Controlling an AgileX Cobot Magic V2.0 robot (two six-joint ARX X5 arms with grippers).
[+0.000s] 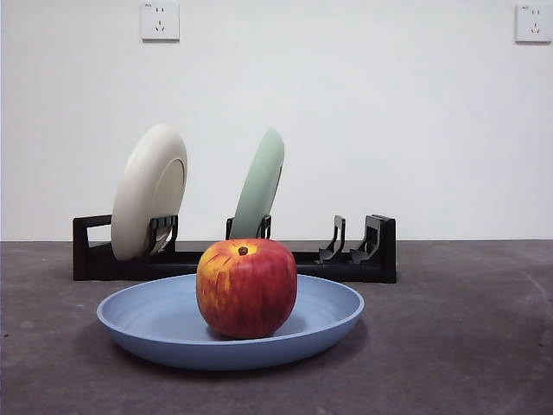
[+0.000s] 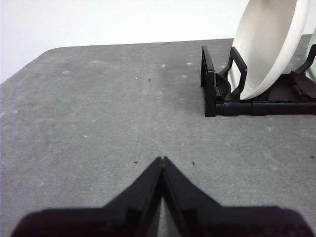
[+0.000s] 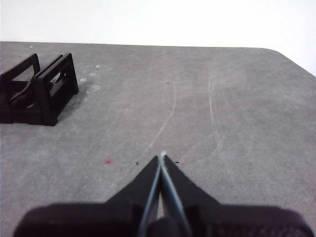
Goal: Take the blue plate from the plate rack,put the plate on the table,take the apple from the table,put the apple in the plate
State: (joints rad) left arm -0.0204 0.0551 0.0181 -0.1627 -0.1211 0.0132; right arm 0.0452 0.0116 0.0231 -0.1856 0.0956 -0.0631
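Observation:
The blue plate (image 1: 164,324) lies flat on the table (image 1: 467,346) in front of the plate rack (image 1: 380,251). The red apple (image 1: 246,288) stands in the plate, stem dimple up. Neither gripper shows in the front view. In the left wrist view my left gripper (image 2: 162,159) hovers shut over bare table, with the rack's end (image 2: 210,84) off to one side. My right gripper (image 3: 163,156) is shut over bare table too, apart from the rack's other end (image 3: 47,89). Nothing sits between either pair of jaws.
A cream-white plate (image 1: 149,190) and a pale green plate (image 1: 259,186) stand upright in the rack; the cream-white plate (image 2: 266,44) also shows in the left wrist view. A white wall with two sockets rises behind the table.

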